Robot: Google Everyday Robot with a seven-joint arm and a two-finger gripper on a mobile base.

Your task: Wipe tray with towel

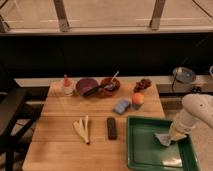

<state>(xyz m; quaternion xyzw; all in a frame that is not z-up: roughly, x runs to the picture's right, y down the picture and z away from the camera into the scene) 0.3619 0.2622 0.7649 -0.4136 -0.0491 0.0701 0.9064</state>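
The green tray [150, 162] sits on the front right corner of the wooden table. The grey-blue towel [162, 139] lies crumpled on the tray floor, near its right side. My gripper [174, 136] comes down from the white arm [197, 111] at the right and is shut on the towel's right edge, pressing it onto the tray. The fingertips are buried in the cloth.
On the table stand a light-blue sponge block [121, 106], an orange fruit [138, 99], a dark bar [112, 128], pale yellow strips [82, 129], a purple bowl [87, 86], a red bowl with a spoon [110, 85] and a small bottle [66, 84]. A metal bowl [184, 75] is on the right ledge.
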